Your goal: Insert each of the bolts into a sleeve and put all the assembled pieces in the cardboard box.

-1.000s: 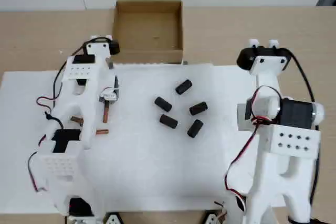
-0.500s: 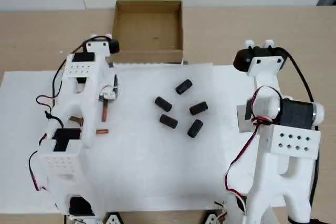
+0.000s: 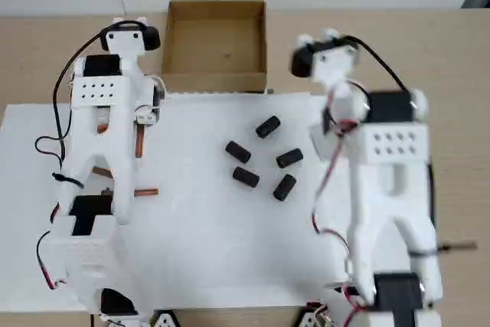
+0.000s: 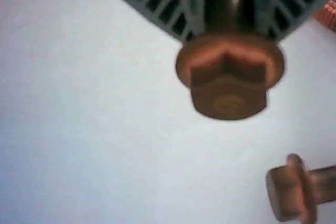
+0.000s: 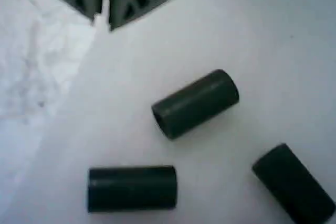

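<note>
Copper bolt [image 4: 229, 80] is clamped head-down in the left arm's [image 3: 98, 112] jaws above the white sheet [image 3: 199, 243], its shank largely hidden between them. A second bolt [image 4: 299, 192] lies on the sheet, cut off at the frame edge, and a third [image 3: 102, 171] is mostly covered by that arm. The right arm's [image 3: 387, 151] jaws are pressed together, empty, near five black sleeves [image 3: 246, 178] lying loose mid-sheet, apart from the cardboard box [image 3: 217, 80] on the table [image 3: 46, 51].
</note>
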Controlling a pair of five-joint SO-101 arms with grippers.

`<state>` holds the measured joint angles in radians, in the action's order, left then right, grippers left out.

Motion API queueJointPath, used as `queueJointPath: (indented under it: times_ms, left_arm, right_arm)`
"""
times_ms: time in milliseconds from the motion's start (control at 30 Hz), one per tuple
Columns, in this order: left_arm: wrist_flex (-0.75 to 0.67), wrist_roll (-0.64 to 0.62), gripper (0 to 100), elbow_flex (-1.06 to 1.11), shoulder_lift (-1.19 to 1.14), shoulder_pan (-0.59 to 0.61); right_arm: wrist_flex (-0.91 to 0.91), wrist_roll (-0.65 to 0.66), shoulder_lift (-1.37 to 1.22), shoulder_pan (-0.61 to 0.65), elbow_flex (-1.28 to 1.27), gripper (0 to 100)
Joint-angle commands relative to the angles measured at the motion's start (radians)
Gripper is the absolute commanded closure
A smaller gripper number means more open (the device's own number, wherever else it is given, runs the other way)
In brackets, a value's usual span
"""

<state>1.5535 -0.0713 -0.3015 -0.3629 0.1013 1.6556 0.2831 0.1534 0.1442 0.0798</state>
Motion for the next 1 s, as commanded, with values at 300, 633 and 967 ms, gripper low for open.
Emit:
queueJointPath:
  times_ms: [300,633,967]
  left_arm:
    - [0.008,0.005,100,-0.047,0.077,-0.005]
    - [0.008,0.005,100,-0.047,0.077,-0.005]
    - [0.005,-0.002,100,-0.047,0.075,0.077]
  right_arm:
    - [0.002,0.118,-0.461,0.189,0.362,85.4]
    - [-0.004,0.23,-0.622,0.285,0.517,85.3]
    - [-0.018,0.235,-0.7,0.357,0.523,85.4]
